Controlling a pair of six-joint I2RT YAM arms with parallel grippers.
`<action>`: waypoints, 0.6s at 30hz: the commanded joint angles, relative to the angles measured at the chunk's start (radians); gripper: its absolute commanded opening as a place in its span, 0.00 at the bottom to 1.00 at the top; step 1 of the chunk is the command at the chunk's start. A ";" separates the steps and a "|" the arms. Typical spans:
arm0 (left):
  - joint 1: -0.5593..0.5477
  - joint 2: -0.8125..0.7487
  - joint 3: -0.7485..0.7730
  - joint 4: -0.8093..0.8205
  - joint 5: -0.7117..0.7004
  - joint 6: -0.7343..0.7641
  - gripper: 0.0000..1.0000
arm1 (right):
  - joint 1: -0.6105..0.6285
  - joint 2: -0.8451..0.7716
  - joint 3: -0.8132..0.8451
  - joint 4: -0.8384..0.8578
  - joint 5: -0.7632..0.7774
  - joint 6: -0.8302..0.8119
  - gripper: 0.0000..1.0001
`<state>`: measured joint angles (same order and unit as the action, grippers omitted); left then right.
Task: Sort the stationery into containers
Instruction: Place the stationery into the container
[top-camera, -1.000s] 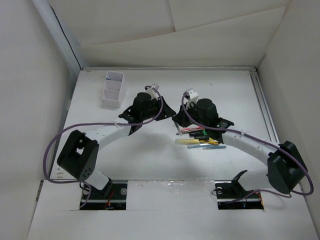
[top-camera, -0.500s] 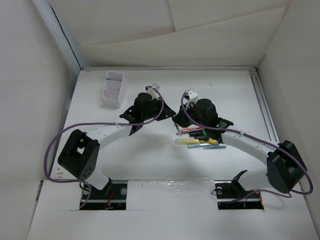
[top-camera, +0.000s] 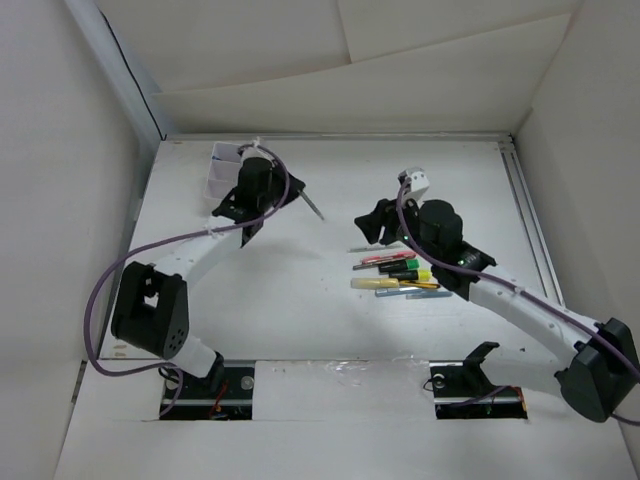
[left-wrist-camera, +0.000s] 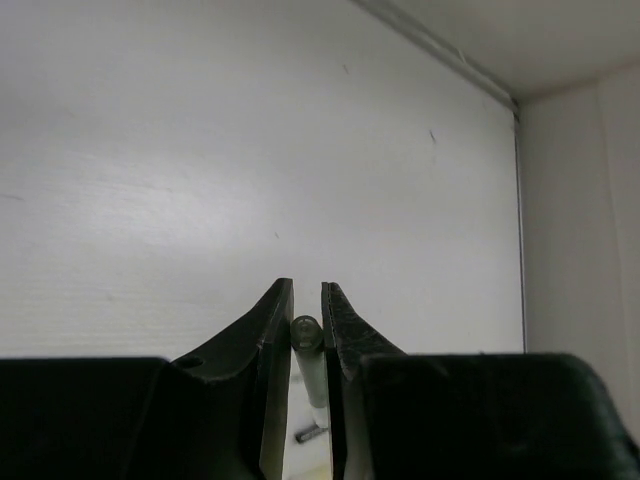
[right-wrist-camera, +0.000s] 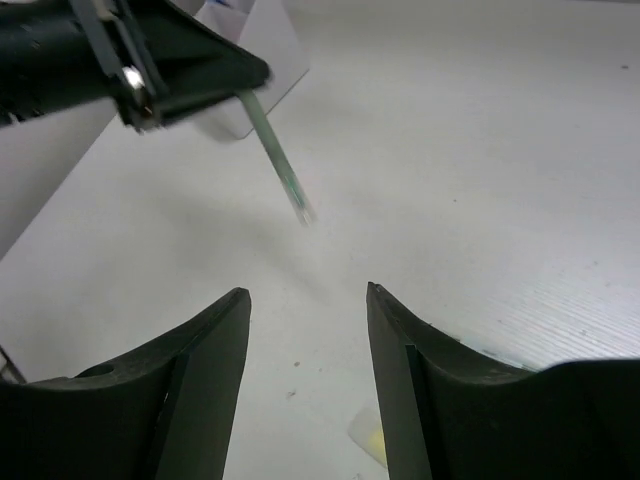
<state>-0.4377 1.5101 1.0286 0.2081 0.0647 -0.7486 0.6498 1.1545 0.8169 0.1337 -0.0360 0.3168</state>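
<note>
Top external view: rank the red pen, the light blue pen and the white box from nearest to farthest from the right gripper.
1. Red pen, on the far side of the pile, next to the right gripper.
2. Light blue pen, on the pile's near side.
3. White box, far left, beside the left gripper, which holds a grey pen.
</note>
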 joint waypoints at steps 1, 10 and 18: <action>0.068 -0.019 0.155 -0.036 -0.181 0.015 0.00 | -0.018 -0.030 -0.035 0.027 0.140 0.059 0.56; 0.327 0.249 0.543 -0.223 -0.356 0.069 0.00 | -0.027 0.002 -0.056 0.027 0.154 0.113 0.56; 0.404 0.421 0.761 -0.279 -0.545 0.213 0.00 | -0.027 0.030 -0.047 0.027 0.099 0.113 0.56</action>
<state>-0.0273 1.9347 1.7222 -0.0418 -0.3756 -0.6235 0.6231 1.1759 0.7525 0.1246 0.0860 0.4191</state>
